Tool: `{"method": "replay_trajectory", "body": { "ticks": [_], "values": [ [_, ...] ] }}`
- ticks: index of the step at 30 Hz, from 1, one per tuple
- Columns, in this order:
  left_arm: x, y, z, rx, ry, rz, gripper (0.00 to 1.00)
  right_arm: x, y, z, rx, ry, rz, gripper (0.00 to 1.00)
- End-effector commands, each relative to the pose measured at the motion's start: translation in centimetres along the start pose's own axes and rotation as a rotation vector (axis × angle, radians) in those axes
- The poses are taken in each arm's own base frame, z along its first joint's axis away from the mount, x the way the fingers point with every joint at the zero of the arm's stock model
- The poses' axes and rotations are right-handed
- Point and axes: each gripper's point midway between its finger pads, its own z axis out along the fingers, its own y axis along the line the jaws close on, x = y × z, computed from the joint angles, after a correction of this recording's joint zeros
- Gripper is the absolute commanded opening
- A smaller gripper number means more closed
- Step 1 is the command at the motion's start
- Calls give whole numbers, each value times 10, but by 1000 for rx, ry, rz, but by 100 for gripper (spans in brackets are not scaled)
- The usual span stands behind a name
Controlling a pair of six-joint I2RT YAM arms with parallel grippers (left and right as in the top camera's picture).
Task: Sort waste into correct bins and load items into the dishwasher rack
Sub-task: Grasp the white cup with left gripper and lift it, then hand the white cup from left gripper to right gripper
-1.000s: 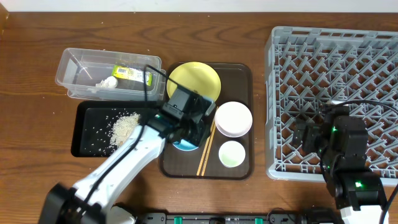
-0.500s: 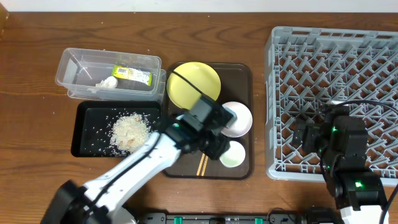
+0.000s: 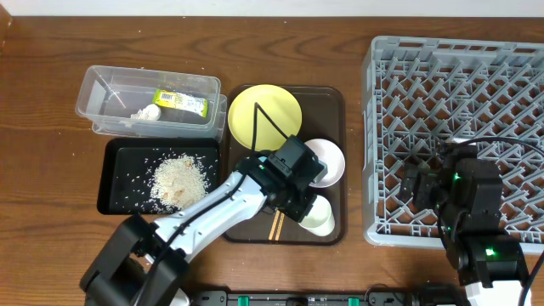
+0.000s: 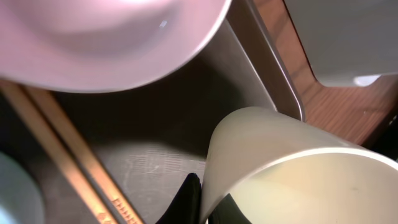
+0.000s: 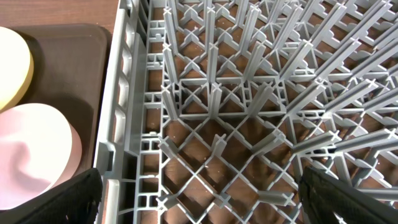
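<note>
Since 1.0 s ago the left arm has moved a little further along the serving tray (image 3: 327,98) toward 4 o'clock. The left gripper (image 4: 200,208) now sits at the small pale green cup (image 4: 292,162). The right arm has not moved.

Location: the cup is in the 5 o'clock corner of the serving tray, just below the white bowl (image 3: 327,161) and beside the chopsticks (image 4: 71,152). The dishwasher rack (image 3: 459,127) stands at 3 o'clock on the surface, near the tray.

Jaws, left: narrow, with a dark finger on either side of the cup's wall at the rim, so they appear to be pinching it. The right gripper (image 5: 202,199) has its jaws wide and holds nothing, over the rack's 9 o'clock edge.

Handling (judgement): the cup looks light, rigid and thin-walled, with a smooth, likely slippery surface. A pinch on the rim wall suits it, but the cup can pivot about so small a hold. A moderate squeeze should do. It looks tipped rather than upright.

Views: only the left wrist view shows the finger against the wall, plus a pale rim at 8 o'clock, probably the light blue bowl (image 4: 11,193), which the arm hides from overhead. Only the overhead view shows the route to the rack. The right wrist view shows empty peg cells just inside the rack's near wall.
</note>
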Motion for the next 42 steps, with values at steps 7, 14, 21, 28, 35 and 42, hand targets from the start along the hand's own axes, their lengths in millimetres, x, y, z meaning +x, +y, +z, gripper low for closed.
{"method": "replay_trajectory", "body": {
  "ticks": [7, 14, 21, 28, 35, 42],
  "values": [
    [-47, 13, -82, 22, -288, -157, 6, -16, 2, -5, -1, -51, -5, 99],
    [-81, 68, -142, 80, -530, -528, 6, -48, 23, -8, -120, -176, -2, 99],
    [-115, 62, -149, 476, -524, -589, 6, -36, 95, -8, -547, -90, -64, 99],
    [-122, 30, -142, 826, -363, -525, 6, 0, 148, -13, -952, 82, -139, 99],
    [-119, 22, -134, 862, -307, -530, 7, 9, 166, -2, -1127, 126, -143, 99],
    [-116, 5, -127, 872, -270, -504, 6, -15, 182, -13, -1316, -28, -220, 99]
  ]
}}
